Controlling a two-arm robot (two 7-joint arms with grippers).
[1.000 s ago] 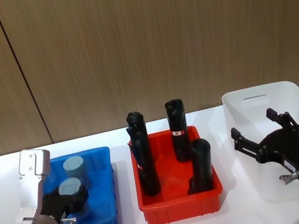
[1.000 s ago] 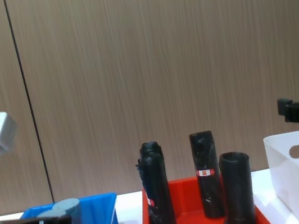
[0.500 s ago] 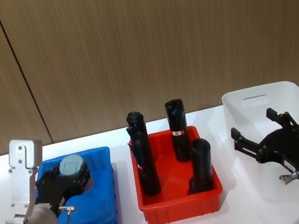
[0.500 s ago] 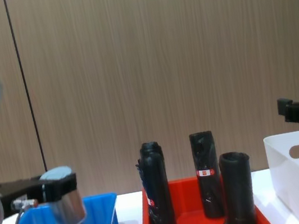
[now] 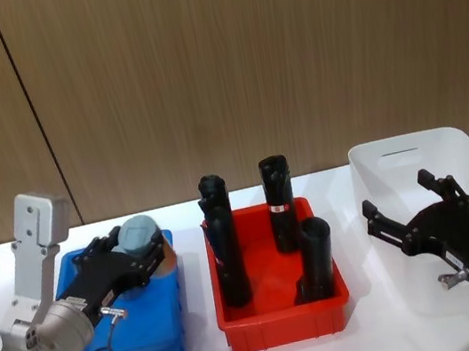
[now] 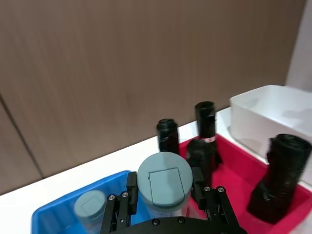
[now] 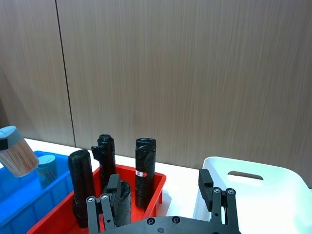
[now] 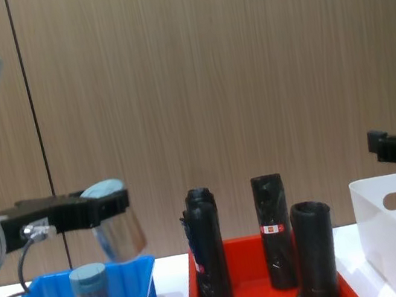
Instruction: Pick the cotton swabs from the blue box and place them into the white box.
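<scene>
My left hand (image 5: 133,254) grips a tilted clear grey-lidded swab tub (image 8: 121,234) over the bright blue tray (image 5: 175,330), left of the red plastic tray (image 5: 286,324); crossing low, I'd clip its tall black cylinders (image 5: 316,256). Right of it, my right hand (image 5: 400,195) gapes wide.

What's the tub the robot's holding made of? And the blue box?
The cotton swab tub in the left gripper looks like clear, shiny plastic: pale sticks show through. Its grey-blue lid looks matte plastic. The blue box seems smooth moulded plastic, slightly glossy.
</scene>
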